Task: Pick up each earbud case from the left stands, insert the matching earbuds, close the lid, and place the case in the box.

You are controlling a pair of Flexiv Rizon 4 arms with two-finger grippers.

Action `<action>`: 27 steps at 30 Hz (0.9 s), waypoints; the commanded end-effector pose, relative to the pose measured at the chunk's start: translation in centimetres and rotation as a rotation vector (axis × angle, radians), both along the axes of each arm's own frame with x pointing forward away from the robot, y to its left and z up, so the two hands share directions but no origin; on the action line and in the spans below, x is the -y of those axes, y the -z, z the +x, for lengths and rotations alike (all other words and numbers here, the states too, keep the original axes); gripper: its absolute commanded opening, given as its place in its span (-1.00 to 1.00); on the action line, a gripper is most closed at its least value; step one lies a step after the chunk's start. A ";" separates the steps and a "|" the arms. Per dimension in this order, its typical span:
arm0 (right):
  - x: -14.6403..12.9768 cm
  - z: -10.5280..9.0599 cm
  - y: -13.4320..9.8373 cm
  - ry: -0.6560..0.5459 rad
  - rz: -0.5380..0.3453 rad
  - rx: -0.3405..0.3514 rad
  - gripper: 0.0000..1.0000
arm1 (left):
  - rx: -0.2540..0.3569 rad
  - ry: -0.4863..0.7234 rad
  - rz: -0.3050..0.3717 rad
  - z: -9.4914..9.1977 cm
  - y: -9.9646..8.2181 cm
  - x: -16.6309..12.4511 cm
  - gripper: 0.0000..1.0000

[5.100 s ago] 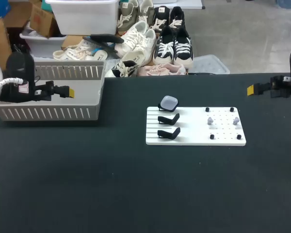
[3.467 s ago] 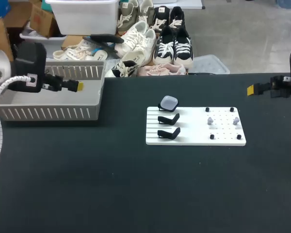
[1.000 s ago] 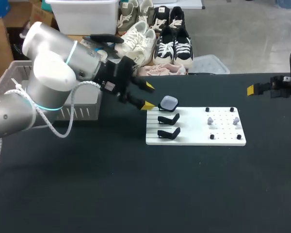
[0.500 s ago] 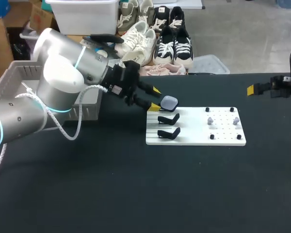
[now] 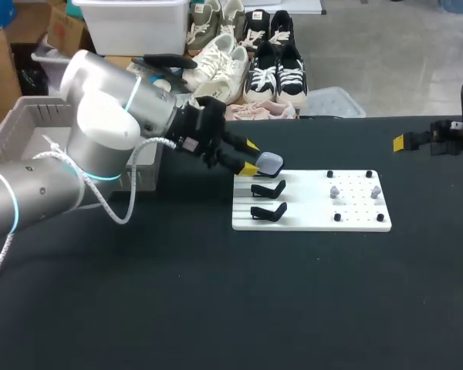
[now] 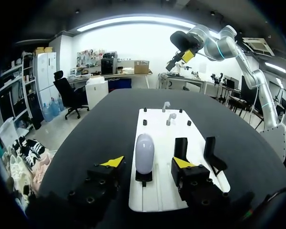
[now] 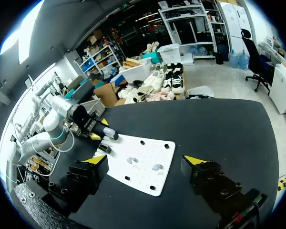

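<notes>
Swinging away from the basket (image 5: 15,123) over the past few seconds, the left arm has brought its hand (image 5: 251,156) to the board's (image 5: 309,216) far left corner, a touch nearer than half a second ago. That hand (image 6: 148,162) is partly open, one yellow tip on either side of the case (image 6: 144,152), with a gap showing on both sides in the left wrist view. The pale lilac case (image 5: 269,163) sits closed on the farthest of three black stands along the board's left edge; the two nearer stands (image 5: 268,189) (image 5: 268,212) carry nothing. Two earbuds (image 5: 334,191) (image 5: 376,191) stand on pegs on the board's right half. A sticker on the left wrist is too small to read. Well off the board's right, above the counter's (image 5: 216,308) far edge, the right hand (image 7: 145,160) hangs with its fingers spread.
</notes>
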State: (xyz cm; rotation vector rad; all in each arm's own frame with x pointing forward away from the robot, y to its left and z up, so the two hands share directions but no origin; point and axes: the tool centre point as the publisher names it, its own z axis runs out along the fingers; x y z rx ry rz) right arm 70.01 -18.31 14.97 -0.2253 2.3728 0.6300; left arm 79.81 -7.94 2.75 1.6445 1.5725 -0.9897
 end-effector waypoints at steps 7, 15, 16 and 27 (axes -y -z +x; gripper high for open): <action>0.1 0.1 0.1 -0.005 0.003 0.000 1.00 | -0.006 0.015 -0.003 0.4 0.7 0.4 0.48; 0.1 0.1 0.1 -0.005 0.003 0.000 1.00 | 0.002 0.017 -0.014 0.9 0.8 1.1 0.41; 0.1 0.1 0.1 -0.005 0.003 0.000 1.00 | 0.003 0.018 -0.015 0.9 0.8 1.2 0.40; 0.1 0.1 0.1 -0.005 0.003 0.000 1.00 | -0.002 0.023 -0.015 0.8 1.4 1.7 0.22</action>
